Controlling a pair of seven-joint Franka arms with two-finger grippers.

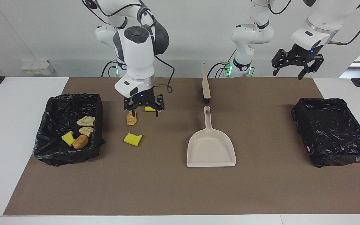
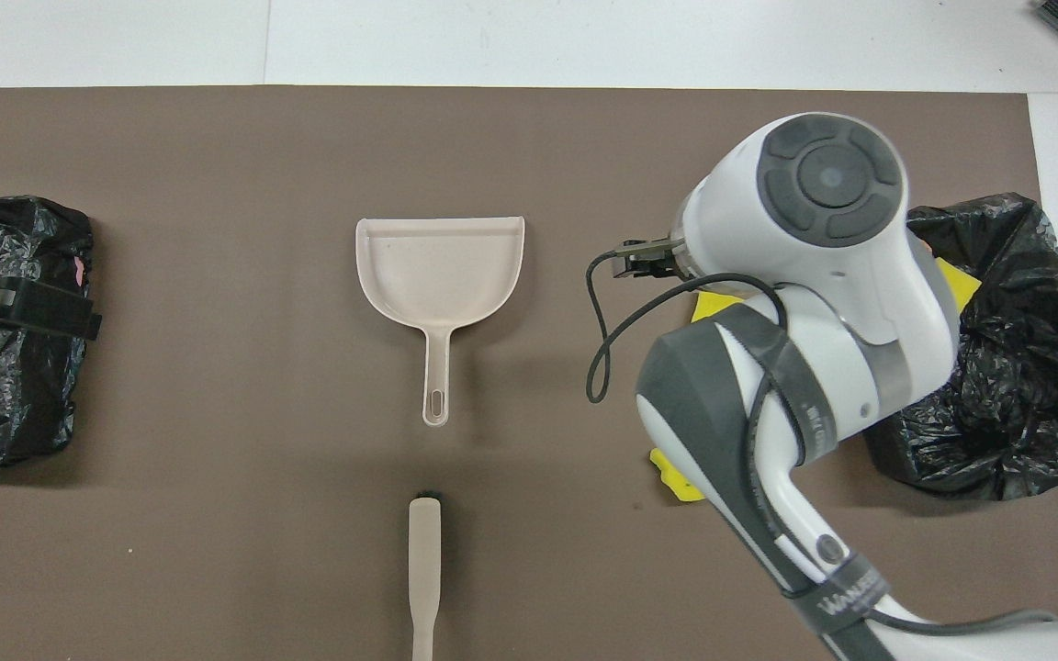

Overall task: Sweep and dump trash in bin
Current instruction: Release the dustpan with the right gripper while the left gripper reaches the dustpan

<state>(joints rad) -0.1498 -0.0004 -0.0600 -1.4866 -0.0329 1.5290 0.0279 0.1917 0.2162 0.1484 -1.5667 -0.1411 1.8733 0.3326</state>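
Sponge chunk (image 1: 132,138) yellow, notched | bin liner (image 1: 58,109) crinkled black plastic

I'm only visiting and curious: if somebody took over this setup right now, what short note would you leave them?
Right gripper: jaws open, holding nothing, over the loose scraps beside the filled bin.
Left gripper: open, waiting in the air near the empty bin.
Done: four scraps lie in the filled bin.
Left: three scraps on the mat; dustpan and brush lie unheld mid-table.

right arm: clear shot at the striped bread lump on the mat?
Likely yes. The right gripper hangs open high above the striped bread lump, with nothing between them.
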